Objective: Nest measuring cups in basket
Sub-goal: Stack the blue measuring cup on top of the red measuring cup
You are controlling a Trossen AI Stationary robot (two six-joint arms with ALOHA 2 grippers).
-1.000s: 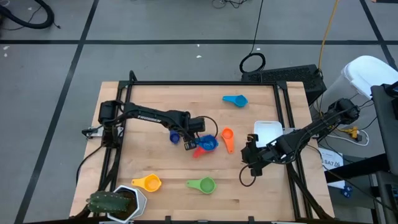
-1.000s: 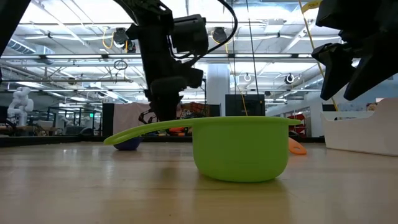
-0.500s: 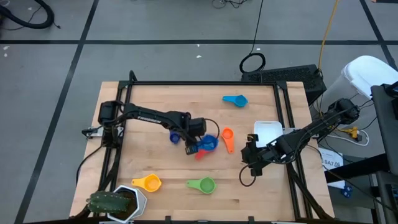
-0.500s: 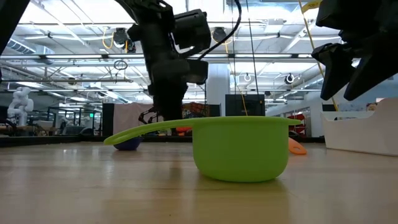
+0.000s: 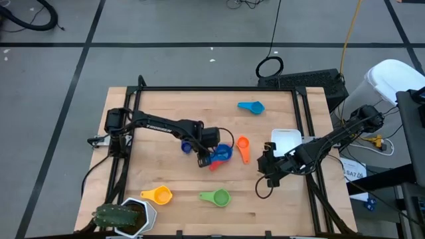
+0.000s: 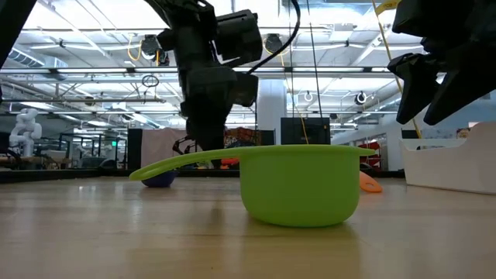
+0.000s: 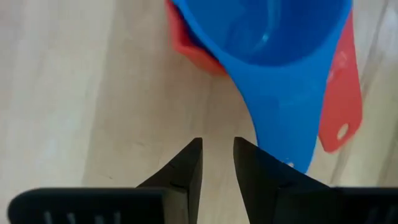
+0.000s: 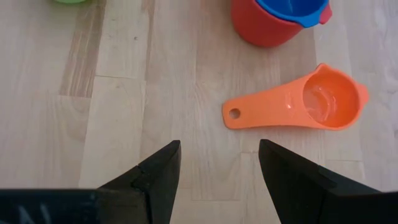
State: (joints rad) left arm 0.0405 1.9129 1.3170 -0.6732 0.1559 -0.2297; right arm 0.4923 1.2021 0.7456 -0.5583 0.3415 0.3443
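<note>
A blue measuring cup (image 7: 273, 37) sits nested inside a red one (image 7: 339, 93) at mid-table. My left gripper (image 7: 217, 158) points down just beside them, its fingers a narrow gap apart with only bare wood between; the blue cup's handle (image 7: 292, 134) runs alongside one finger. My right gripper (image 8: 219, 146) hangs open above the table near the white basket (image 5: 285, 141), with the orange cup (image 8: 298, 106) lying ahead of it. Other cups lie singly: dark blue (image 5: 186, 145), light blue (image 5: 251, 106), yellow (image 5: 157, 195), green (image 5: 216, 197). My left gripper stands with one finger (image 7: 264, 177) right against the free end of the blue cup's handle (image 7: 298, 163); I cannot tell whether it touches. Nothing lies between the fingers.
A white pot with a green plant (image 5: 126, 216) stands at the near left corner. The green cup (image 6: 298, 186) fills the front of the low view. Bare wood lies along the table's left side and far edge.
My left gripper has tipped at the wrist, its fingertips swinging a little toward the table's near edge beside the nested blue and red cups. The nested blue cup has turned a little; the other cups and my right arm have kept still.
</note>
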